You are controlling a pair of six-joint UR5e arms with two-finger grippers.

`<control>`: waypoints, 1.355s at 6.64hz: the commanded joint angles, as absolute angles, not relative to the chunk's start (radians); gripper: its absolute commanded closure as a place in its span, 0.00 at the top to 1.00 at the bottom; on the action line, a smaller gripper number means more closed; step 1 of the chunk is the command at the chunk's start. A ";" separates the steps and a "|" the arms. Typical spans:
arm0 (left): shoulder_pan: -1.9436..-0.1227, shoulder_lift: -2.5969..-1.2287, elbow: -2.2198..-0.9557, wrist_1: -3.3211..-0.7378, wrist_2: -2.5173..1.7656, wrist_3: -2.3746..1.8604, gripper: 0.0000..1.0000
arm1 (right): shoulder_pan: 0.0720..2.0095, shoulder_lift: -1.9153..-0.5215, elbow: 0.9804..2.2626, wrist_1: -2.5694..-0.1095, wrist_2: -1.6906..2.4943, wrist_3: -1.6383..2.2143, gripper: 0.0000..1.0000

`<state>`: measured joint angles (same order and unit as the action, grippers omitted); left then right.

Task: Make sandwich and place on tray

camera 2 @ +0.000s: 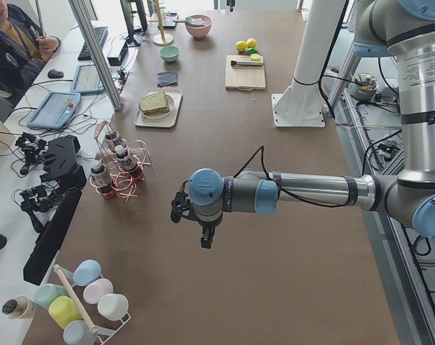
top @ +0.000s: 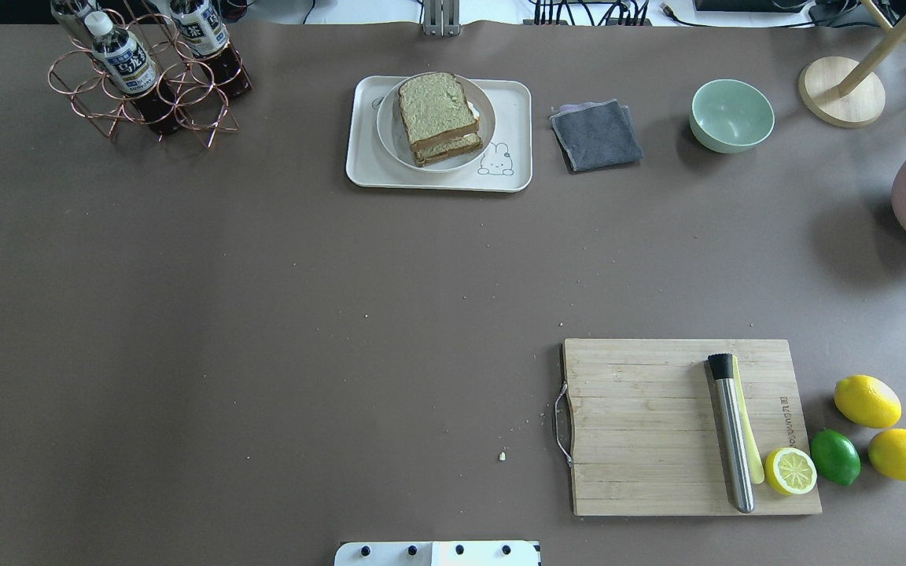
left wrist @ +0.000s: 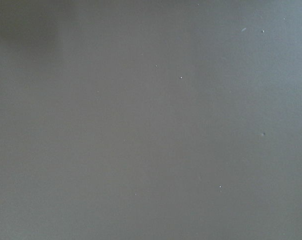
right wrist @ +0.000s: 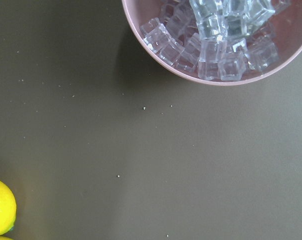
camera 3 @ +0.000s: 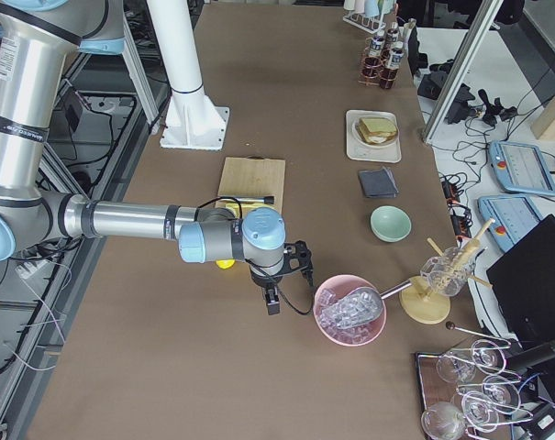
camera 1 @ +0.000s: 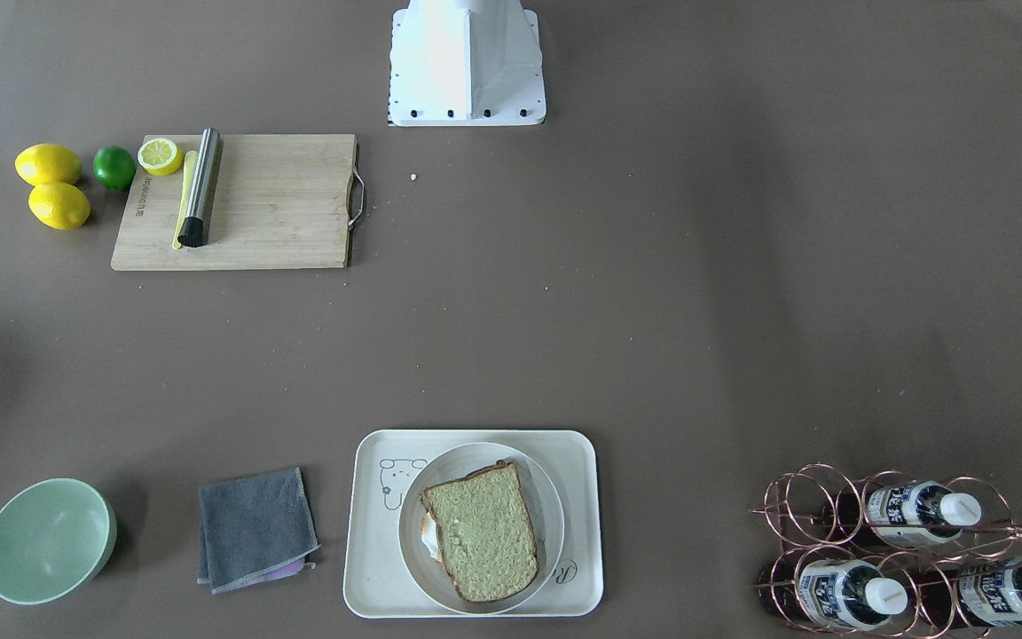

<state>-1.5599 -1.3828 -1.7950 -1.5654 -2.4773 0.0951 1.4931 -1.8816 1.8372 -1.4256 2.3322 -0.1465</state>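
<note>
The sandwich (camera 1: 482, 531) is two brown-crusted bread slices with a bit of white egg (camera 1: 428, 538) showing between them. It lies on a round white plate (camera 1: 412, 497) that stands on the cream tray (camera 1: 367, 568). The sandwich also shows in the overhead view (top: 437, 116), on the tray (top: 516, 110) at the table's far middle. My left gripper (camera 2: 206, 238) hangs over bare table at the left end. My right gripper (camera 3: 273, 301) hangs beside the pink ice bowl (camera 3: 349, 310). Both show only in the side views, so I cannot tell if they are open or shut.
A wooden cutting board (top: 657, 424) holds a steel tool (top: 732, 436) and a lemon half (top: 790, 471). Two lemons (top: 867, 401) and a lime (top: 834, 457) lie beside it. A grey cloth (top: 596, 135), a green bowl (top: 731, 115) and a copper bottle rack (top: 146, 79) flank the tray.
</note>
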 commanded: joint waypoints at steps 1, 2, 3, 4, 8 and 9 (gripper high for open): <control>-1.566 -1.371 -1.773 -1.571 -2.471 0.098 0.98 | 1.496 -1.887 1.841 -1.416 2.344 -0.158 1.00; -1.575 -1.371 -1.757 -1.571 -2.474 0.100 0.98 | 1.496 -1.885 1.841 -1.416 2.344 -0.158 1.00; -1.598 -1.365 -1.762 -1.569 -2.473 0.098 0.98 | 1.497 -1.887 1.841 -1.414 2.342 -0.158 1.00; -1.598 -1.367 -1.770 -1.569 -2.467 0.101 0.98 | 1.505 -1.884 1.842 -1.414 2.342 -0.158 1.00; -1.601 -1.394 -1.764 -1.559 -2.471 0.103 0.98 | 1.505 -1.879 1.845 -1.414 2.330 -0.149 1.00; -1.601 -1.396 -1.756 -1.557 -2.474 0.104 0.98 | 1.505 -1.878 1.847 -1.414 2.330 -0.149 1.00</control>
<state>-1.6015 -1.3947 -1.7605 -1.5589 -2.4704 0.1018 1.5048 -1.8785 1.8454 -1.4143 2.3307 -0.1496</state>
